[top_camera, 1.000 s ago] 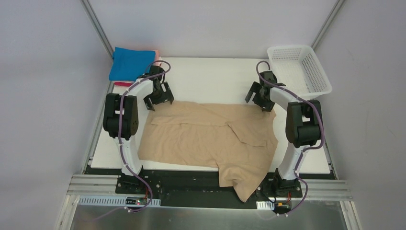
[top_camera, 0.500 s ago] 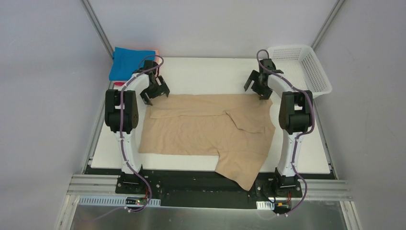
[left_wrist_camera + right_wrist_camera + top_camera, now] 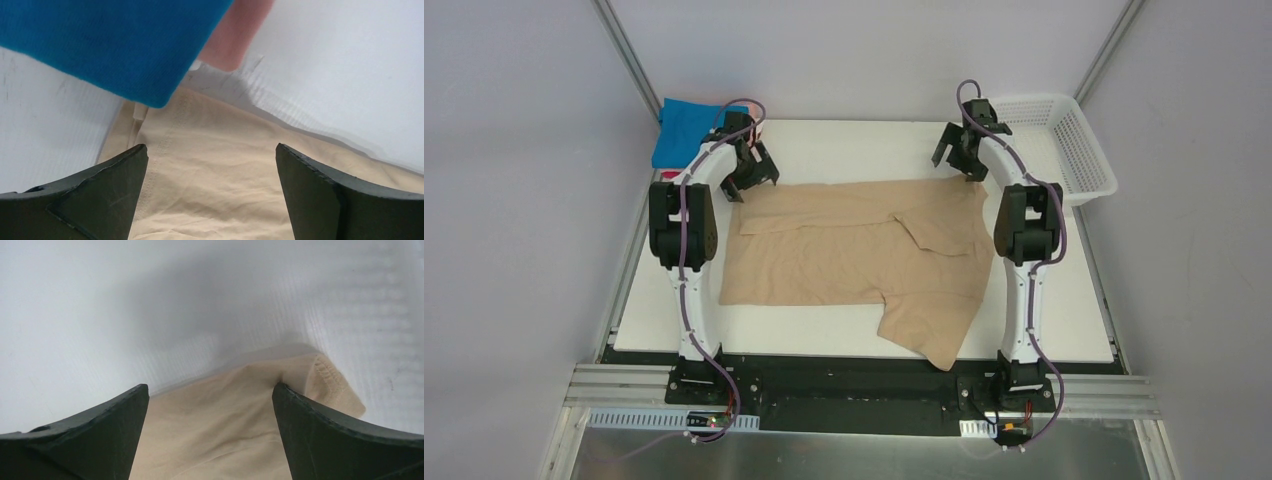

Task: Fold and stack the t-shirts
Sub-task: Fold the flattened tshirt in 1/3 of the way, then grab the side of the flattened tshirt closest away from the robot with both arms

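White table (image 3: 854, 150) under spread tan t-shirt (image 3: 834, 255)

Left arm (image 3: 686, 215) and right arm (image 3: 1024, 215) stretched far forward, left fingers (image 3: 90, 200) and right fingers (image 3: 345, 440) spread apart.

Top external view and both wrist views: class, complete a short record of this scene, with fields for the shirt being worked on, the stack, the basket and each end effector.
tan t-shirt: spread on the white table, partly folded, one corner lying over the near edge
stack: blue shirt on top, pink shirt beneath, far left corner
basket: white mesh, far right corner
left end effector: open, over the tan shirt's far left edge
right end effector: open, over its far right corner
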Controlling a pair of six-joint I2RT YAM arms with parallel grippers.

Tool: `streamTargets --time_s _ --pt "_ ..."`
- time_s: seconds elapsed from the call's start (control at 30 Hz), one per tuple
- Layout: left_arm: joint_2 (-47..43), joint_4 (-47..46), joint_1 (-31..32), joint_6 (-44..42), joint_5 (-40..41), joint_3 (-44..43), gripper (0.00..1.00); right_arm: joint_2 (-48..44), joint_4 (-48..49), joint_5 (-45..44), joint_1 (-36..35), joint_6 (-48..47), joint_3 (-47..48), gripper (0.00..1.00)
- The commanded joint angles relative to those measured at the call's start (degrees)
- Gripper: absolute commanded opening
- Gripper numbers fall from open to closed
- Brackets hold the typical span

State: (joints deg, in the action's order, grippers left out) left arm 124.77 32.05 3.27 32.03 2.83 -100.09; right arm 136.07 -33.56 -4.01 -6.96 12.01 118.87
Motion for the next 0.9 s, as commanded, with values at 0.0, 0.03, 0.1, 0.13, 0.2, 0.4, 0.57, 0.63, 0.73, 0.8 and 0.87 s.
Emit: streamTargets --time_s 0.0,0.03,0.1,0.13,0.2,0.4,0.57,0.63,0.73,0.8,0.87 --pt "-5.73 0.85 -0.05 -2.47 -2.21 -3.01 0.99 -7.72 -3.89 -3.43 -2.24 -4.89 1.38 0.97" --pt "-7.88 1.13 0.31 -2.76 -1.95 -2.16 0.99 -10.43 -3.54 -4.24 -3.05 -5.29 -1.01 0.97" --pt "-12.8 1.55 1.3 -2.82 -0.77 1.38 0.99 -16.79 -1.68 -5.97 -4.7 -5.4 -7.8 0.97" --pt "-15.74 1.8 1.94 -2.46 0.7 3.98 0.99 -20.28 -1.01 -7.33 -5.47 -4.84 -13.08 0.97" --pt "-23.14 2.78 3.21 -0.49 4.53 10.63 0.99 -27.11 -0.18 -9.75 -6.96 -2.48 -21.17 0.97" --pt "-45.34 5.49 4.47 12.5 12.19 37.47 0.99 -45.75 2.81 -7.32 -9.04 7.54 -45.89 0.97" --pt "-59.41 12.87 4.47 21.8 16.86 52.22 0.99 -55.39 4.05 -5.57 -9.73 13.32 -58.2 0.97" --pt "-63.54 14.17 4.4 25.43 17.55 57.18 0.99 -58.29 4.58 -4.75 -10.05 14.42 -62.11 0.97" --pt "-68.05 14.37 4.3 30.09 19.48 62.69 0.99 -61.93 5.91 -2.31 -10.24 15.29 -65.88 0.97" --pt "-69.1 14.35 4.12 32.7 20.9 64.43 0.99 -63.37 6.77 -1.12 -10.33 15.57 -66.79 0.97" --pt "-69.02 13.59 4.03 34.67 21.95 65.38 0.98 -64.08 6.57 -0.96 -10.48 15.46 -66.61 0.97"
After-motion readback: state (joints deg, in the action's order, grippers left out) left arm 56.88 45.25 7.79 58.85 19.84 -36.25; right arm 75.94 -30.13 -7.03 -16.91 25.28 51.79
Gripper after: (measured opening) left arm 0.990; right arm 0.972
